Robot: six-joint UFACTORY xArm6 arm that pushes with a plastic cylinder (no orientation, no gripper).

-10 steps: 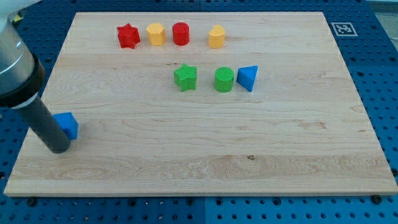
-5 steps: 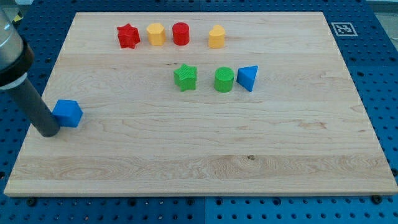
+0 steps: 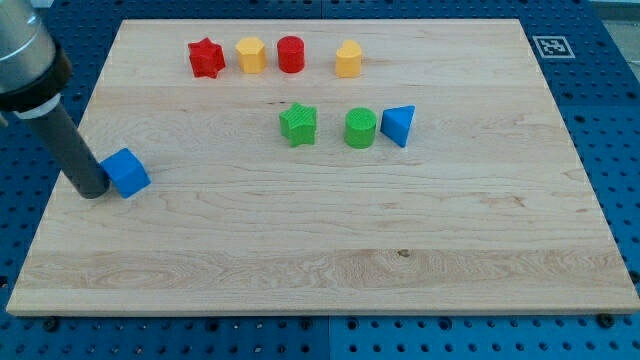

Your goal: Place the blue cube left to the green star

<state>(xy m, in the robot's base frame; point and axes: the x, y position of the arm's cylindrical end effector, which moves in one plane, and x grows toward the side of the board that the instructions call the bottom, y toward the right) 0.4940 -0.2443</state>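
Observation:
The blue cube (image 3: 128, 172) lies near the board's left edge, turned corner-on. My tip (image 3: 92, 190) touches its left side, with the dark rod rising to the view's upper left. The green star (image 3: 298, 124) sits near the board's middle, far to the right of and somewhat above the cube.
A green cylinder (image 3: 360, 128) and a blue triangular block (image 3: 399, 125) stand right of the star. Along the top sit a red star (image 3: 206, 58), a yellow block (image 3: 250, 55), a red cylinder (image 3: 291, 54) and another yellow block (image 3: 348, 59). The wooden board (image 3: 330, 270) ends just left of my tip.
My tip has moved up and slightly right along the board's left side. The blue cube has slid up and to the right ahead of it and has turned a little.

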